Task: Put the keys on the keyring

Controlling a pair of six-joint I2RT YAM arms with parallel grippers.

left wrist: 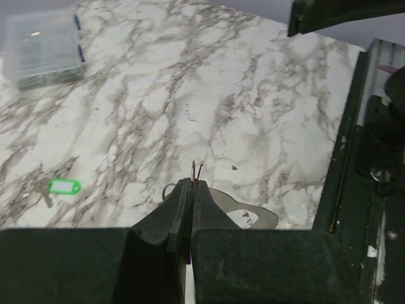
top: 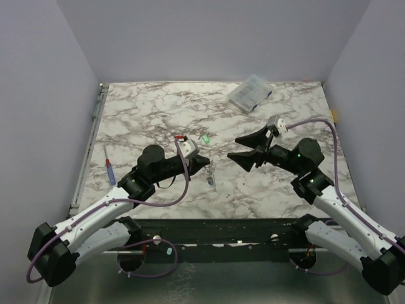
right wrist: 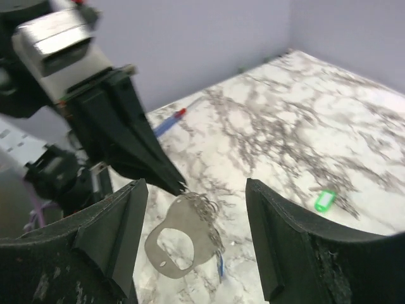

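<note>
Lavender walls enclose a marble desk [top: 158, 114]. From above, the left pincer [top: 204, 163] is clamped on the keyring [top: 210, 177] near the desk's front middle. The right pincer [top: 232, 147] hovers just beside it, spread wide and empty. The green key [top: 205, 137] lies loose nearby. A clear box [top: 250, 93] sits far back and a pen-like tool [top: 109, 171] lies at left; neither blocks anything.

Left wrist view: closed fingers [left wrist: 180, 215] pinch a thin wire loop.

Right wrist view: the blue key [right wrist: 219, 266] seems to hang from the keyring already, so probably half remains: threading the green one.
</note>
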